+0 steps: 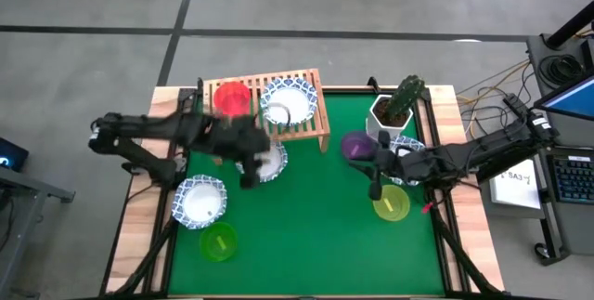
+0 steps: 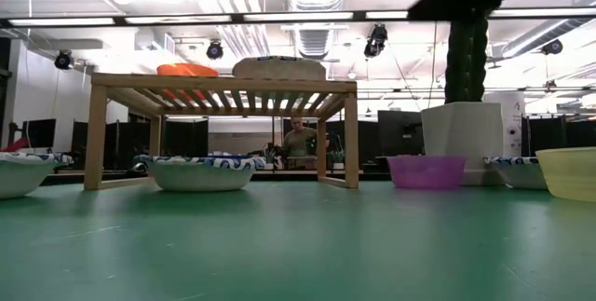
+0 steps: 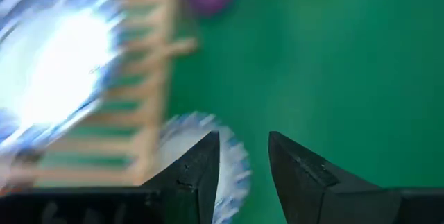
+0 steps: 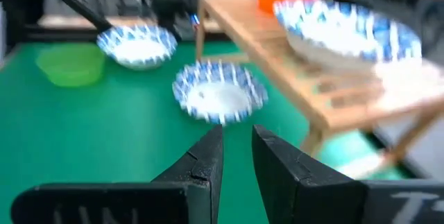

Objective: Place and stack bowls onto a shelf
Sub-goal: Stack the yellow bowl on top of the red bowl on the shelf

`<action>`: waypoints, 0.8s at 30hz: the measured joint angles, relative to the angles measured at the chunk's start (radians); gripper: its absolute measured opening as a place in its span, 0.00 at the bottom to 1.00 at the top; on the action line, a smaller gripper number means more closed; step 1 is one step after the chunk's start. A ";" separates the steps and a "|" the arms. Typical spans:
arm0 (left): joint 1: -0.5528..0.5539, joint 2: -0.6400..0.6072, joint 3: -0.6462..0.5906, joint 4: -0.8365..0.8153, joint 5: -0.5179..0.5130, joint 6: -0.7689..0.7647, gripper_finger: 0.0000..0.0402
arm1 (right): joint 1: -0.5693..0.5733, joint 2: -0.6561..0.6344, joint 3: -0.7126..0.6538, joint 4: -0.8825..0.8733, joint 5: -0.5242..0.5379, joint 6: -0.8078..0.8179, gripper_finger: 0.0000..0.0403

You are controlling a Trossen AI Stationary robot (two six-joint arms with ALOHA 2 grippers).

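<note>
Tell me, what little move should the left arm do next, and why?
Probably move the left end effector toward the table's near edge, to the green bowl. That bowl sits on the green mat away from the low wooden slatted shelf, which holds only a small red plastic bowl and one patterned bowl.

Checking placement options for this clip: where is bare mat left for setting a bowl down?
Free: the wide mat between the green bowl and the yellow bowl, toward the table's near edge. Crowded: the shelf, holding a red bowl and a patterned bowl; also around the plant pot and purple bowl.
</note>
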 joint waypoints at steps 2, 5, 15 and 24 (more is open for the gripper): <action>-0.087 -0.027 -0.052 0.104 0.000 0.020 0.27 | -0.003 0.020 0.021 -0.075 0.000 0.084 0.16; -0.202 -0.060 -0.152 0.295 -0.016 0.086 0.27 | -0.005 0.053 0.033 -0.150 0.001 0.203 0.16; -0.364 -0.076 -0.443 0.796 -0.055 0.223 0.27 | -0.005 0.159 0.108 -0.380 -0.212 0.490 0.16; -0.359 -0.074 -0.500 0.765 -0.059 0.060 0.27 | -0.005 0.278 0.239 -0.640 -0.409 0.653 0.16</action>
